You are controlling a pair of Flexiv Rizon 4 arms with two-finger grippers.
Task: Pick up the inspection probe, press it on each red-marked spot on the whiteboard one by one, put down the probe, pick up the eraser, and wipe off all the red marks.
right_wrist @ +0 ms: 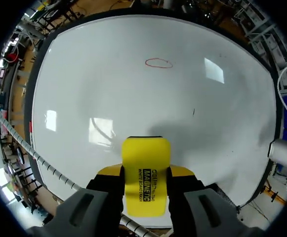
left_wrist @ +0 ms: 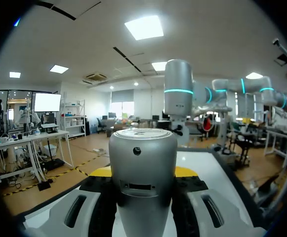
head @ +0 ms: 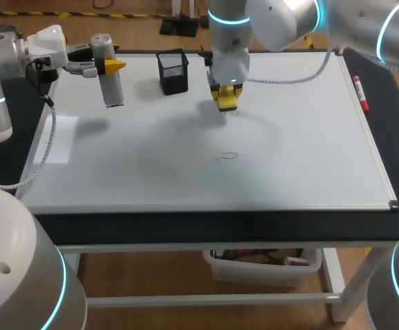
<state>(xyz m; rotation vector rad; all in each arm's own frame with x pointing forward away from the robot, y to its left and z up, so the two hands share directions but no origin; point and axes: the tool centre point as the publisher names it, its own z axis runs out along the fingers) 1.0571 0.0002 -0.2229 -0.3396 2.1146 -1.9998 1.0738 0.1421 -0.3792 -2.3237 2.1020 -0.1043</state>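
My right gripper (right_wrist: 144, 174) is clamped on the yellow eraser (right_wrist: 144, 155), one finger against each long side. The eraser sits low over the whiteboard (head: 302, 144) near its far edge; I cannot tell whether it touches the surface, though its shadow lies just ahead of it. Farther ahead of the eraser is one red oval mark (right_wrist: 158, 62), and only bare white board lies between the two, apart from a faint mark right by the eraser's near edge and a tiny dark speck (right_wrist: 193, 111) off to one side.

My left gripper (left_wrist: 143, 173) is closed around the grey inspection probe (left_wrist: 142, 163), its yellow tips showing on either side of the body. In the head view the probe hangs above the board's far left corner, well apart from the red oval.

A black mesh pen cup (head: 174, 72) stands on the board between probe and eraser, just beside my right gripper. A red marker (head: 360, 94) lies along the board's right edge, well clear of both arms.
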